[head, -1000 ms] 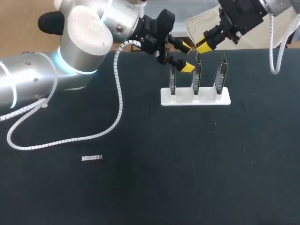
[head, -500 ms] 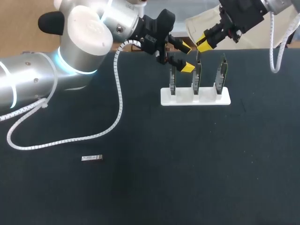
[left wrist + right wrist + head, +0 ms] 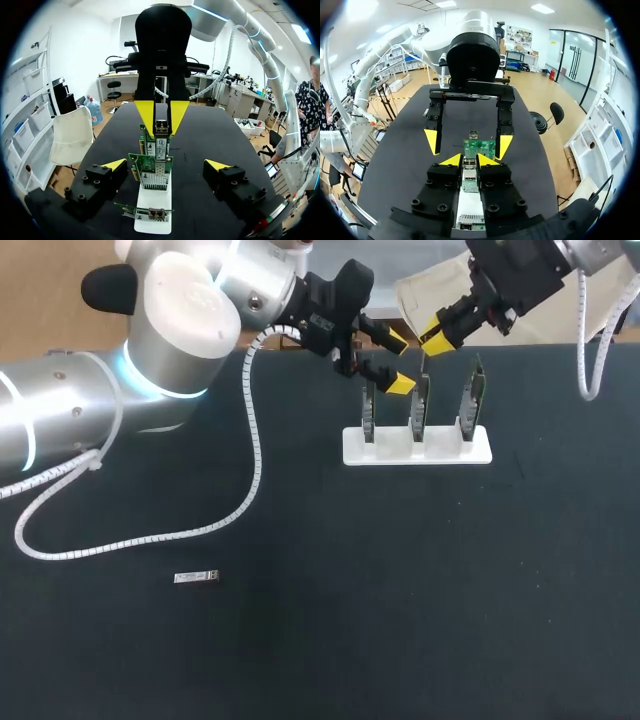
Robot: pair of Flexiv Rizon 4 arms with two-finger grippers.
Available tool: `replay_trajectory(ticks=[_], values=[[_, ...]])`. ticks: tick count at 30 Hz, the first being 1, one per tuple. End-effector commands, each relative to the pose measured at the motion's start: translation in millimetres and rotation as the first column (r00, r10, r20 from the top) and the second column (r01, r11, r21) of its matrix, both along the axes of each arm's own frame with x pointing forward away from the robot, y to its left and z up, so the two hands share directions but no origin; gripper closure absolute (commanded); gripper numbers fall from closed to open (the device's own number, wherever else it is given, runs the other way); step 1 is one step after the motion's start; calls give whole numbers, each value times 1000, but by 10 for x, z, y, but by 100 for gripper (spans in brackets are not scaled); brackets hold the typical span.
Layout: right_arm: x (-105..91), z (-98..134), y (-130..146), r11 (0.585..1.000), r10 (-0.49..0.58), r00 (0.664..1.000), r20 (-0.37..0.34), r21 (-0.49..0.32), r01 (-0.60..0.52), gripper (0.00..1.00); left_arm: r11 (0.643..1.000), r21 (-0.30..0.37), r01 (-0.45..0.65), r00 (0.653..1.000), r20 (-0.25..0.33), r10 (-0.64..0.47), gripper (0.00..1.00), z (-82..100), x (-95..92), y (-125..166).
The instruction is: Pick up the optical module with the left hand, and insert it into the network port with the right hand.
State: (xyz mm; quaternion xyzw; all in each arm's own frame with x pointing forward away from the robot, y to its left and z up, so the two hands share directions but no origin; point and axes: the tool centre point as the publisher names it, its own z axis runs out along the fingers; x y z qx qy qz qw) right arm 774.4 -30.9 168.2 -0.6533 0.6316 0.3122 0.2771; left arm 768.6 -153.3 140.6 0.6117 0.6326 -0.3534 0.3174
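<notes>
A white stand [image 3: 440, 450] holds three upright network cards [image 3: 420, 405]. My right gripper [image 3: 433, 339] hangs just over the middle card, shut on a small silver optical module [image 3: 468, 172], which also shows between its yellow fingers [image 3: 146, 116] in the left wrist view. My left gripper [image 3: 396, 362] stands open beside the left card, facing the right gripper, with nothing between its fingers. The cards [image 3: 155, 160] sit ahead of and between my left gripper's [image 3: 166, 165] open tips. Opposite my right gripper [image 3: 469, 161] I see my left gripper [image 3: 467, 142] wide open.
A second small silver module [image 3: 195, 577] lies flat on the dark table at the near left. The left arm's white coiled cable [image 3: 150, 536] loops across the table's left half.
My right gripper has stayed still with the module in it. The left arm has kept still.
</notes>
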Motion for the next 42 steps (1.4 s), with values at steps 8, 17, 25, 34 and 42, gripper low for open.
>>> replay_trajectory(ticks=[8, 17, 25, 34, 42], values=[[-22, -40, 8, 1000, -8, 1000, 4, -10, 8, 100, 1000, 4, 1, 1000, -3, -1, 0, 5, 15, -8], [-22, -79, 5, 1000, -8, 1000, -5, -19, 8, 100, 1000, 4, 1, 1000, -3, -1, 0, 5, 15, -8], [-20, -108, -8, 1000, -14, 1000, -9, -24, 14, 100, 1000, 4, 1, 1000, -3, -1, 0, 5, 15, -8], [-11, -139, -5, 999, -28, 1000, -12, -23, 27, 100, 1000, 4, 1, 1000, -3, -1, 0, 5, 15, -8], [-11, -119, -1, 1000, -20, 1000, -15, -23, 19, 0, 1000, 4, 1, 1000, -3, -1, 0, 5, 15, -8]])
